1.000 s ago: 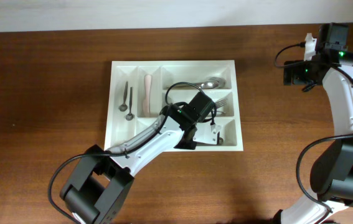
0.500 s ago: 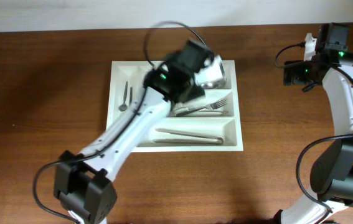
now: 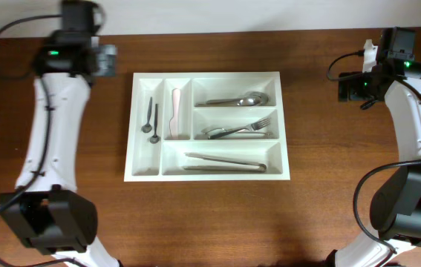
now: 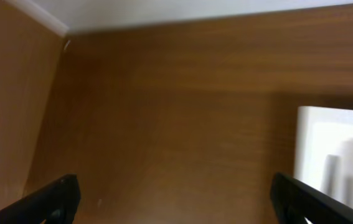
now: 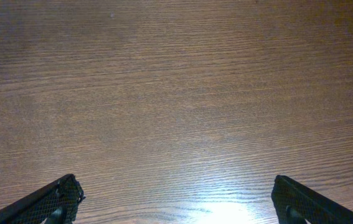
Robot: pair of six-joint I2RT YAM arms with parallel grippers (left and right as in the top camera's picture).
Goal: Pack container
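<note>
We see the white container [image 3: 142, 159] at the centre of the frame on the desk [image 3: 329, 193], with cutlery [image 3: 232, 131] in every compartment. The left end effector [image 4: 176, 200], upper left, and the right end effector [image 5: 176, 200], upper right, both gape wide and empty. We judge that a low reach inward could clip the rim and shove the container askew.

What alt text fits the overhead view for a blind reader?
A white five-compartment container sits on a wooden table, holding spoons, forks, tongs, a pale utensil and two small dark spoons. The left gripper and right gripper hover open near the far corners.
</note>
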